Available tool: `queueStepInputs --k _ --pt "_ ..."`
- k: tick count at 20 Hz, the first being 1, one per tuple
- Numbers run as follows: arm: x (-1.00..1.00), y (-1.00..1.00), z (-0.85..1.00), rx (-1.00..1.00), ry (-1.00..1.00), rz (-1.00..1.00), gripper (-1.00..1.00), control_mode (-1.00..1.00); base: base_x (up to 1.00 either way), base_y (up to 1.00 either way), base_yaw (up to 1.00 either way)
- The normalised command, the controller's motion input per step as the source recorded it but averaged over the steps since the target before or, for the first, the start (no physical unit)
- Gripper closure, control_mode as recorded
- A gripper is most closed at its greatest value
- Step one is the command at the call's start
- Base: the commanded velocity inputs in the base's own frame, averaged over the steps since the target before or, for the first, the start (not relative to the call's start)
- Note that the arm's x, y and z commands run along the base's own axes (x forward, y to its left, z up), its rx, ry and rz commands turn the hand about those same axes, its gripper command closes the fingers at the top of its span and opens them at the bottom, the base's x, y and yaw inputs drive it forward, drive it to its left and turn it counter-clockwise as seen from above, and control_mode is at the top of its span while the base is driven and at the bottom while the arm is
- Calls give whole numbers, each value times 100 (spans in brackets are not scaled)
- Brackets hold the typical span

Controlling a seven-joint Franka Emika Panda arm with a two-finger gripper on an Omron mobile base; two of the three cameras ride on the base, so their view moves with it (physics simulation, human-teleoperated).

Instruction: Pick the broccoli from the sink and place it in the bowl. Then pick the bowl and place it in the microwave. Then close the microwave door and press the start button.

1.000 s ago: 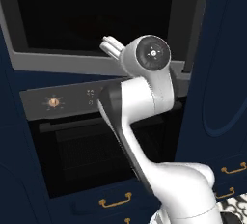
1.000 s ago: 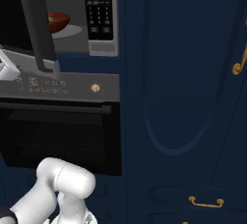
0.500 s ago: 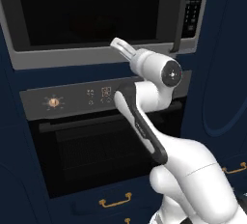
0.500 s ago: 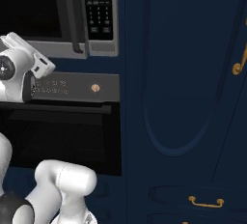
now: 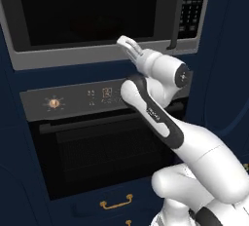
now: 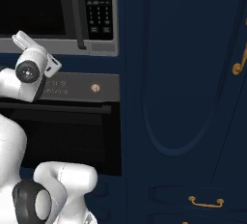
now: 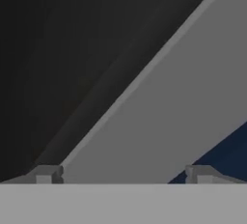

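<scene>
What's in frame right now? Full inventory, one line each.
microwave door: 1, black glass with grey frame, closed, top left of left base view
door handle: 1, dark, vertical, at door's right edge
button panel: 1, black with pale keys, right of the door
oven: 1, black, directly below the microwave, horizontal bar handle
oven knobs: 2, orange-lit, on the oven's control strip
cabinets: dark navy, right of the appliances
drawer pulls: gold, low on the cabinets
end effector: 1, white, open, empty, close to the door's lower frame
</scene>
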Motion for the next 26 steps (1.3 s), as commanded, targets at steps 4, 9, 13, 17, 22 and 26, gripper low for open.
queueStepInputs --k 4,9,13,17,22,26 --pt "-21 -24 17 8 -2 8 -100 -100 0 0 0" --pt "-97 -57 37 17 -2 2 -100 -100 0 0 0" --pt "-94 -88 28 20 4 0 -100 -100 0 0 0" --pt "-78 -100 47 30 13 1 -100 -100 0 0 0" --pt "-49 -87 37 34 19 8 -100 -100 0 0 0" --pt "9 -48 6 26 38 19 -100 -100 0 0 0"
